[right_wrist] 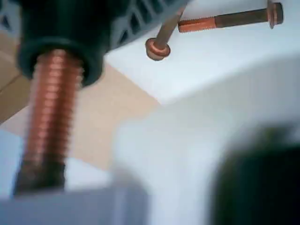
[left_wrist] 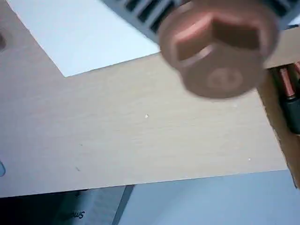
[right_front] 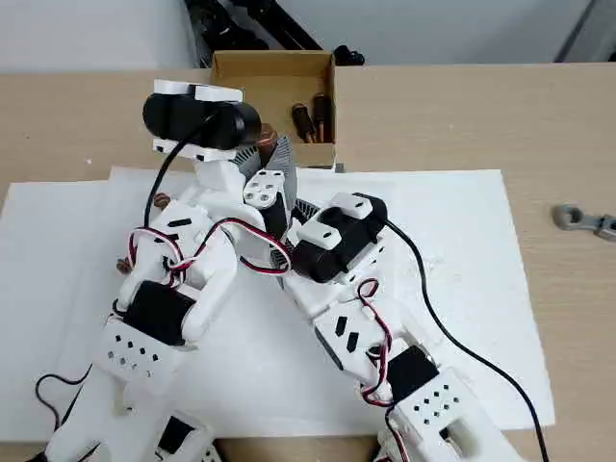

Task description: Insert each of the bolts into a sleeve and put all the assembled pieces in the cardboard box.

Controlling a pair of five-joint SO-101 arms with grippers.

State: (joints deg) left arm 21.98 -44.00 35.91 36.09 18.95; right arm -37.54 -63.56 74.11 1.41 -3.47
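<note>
Coppery bolt (right_wrist: 48,110) inside black sleeve (right_wrist: 56,33)

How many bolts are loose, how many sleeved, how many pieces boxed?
Loose bolts on white sheet: 2
Bolt through black sleeve, off the sheet: 1
Pieces visible in cardboard box: 2
Total: 5

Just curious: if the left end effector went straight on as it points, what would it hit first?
Probably the bare light wooden tabletop just beside the brown cardboard box, though depth is unclear.
</note>
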